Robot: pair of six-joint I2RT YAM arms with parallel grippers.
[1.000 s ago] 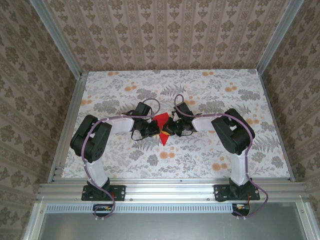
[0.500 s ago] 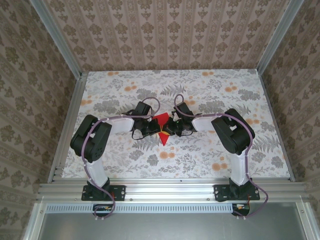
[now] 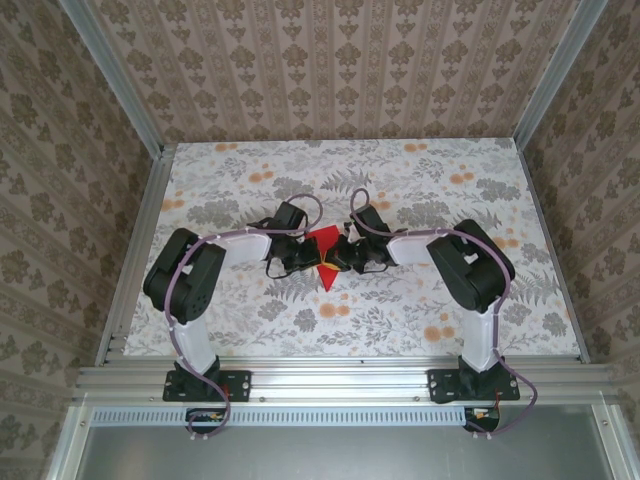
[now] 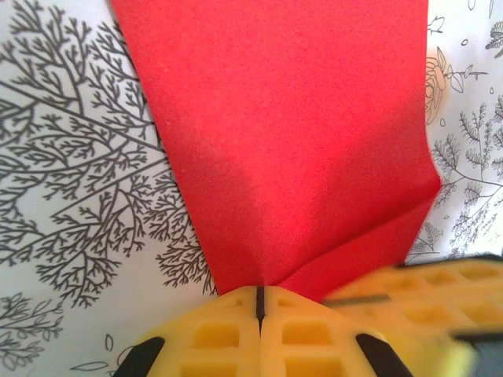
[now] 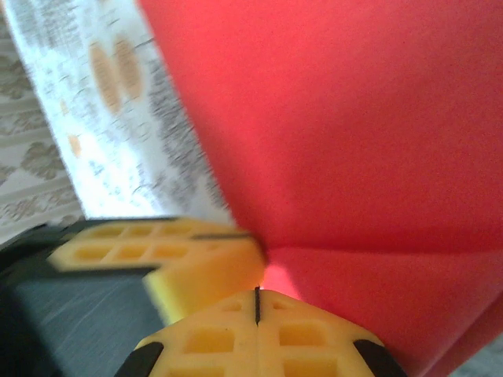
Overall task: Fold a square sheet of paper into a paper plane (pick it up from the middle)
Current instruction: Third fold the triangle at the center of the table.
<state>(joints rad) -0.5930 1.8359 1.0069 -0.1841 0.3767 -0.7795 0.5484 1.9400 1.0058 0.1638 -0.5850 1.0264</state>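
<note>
Here we've got the thin bright red paper sheet, creased w/ a folded flap, sitting mid-table w/ its pointed tip toward the arm bases. The left gripper has its yellow waffle-patterned jaws pressed together, pinching the paper where the crease lines meet. The right gripper pinches it the same way from the opp. side, just beside the left one. Underneath is the grey-and-orange floral tabletop.
</note>
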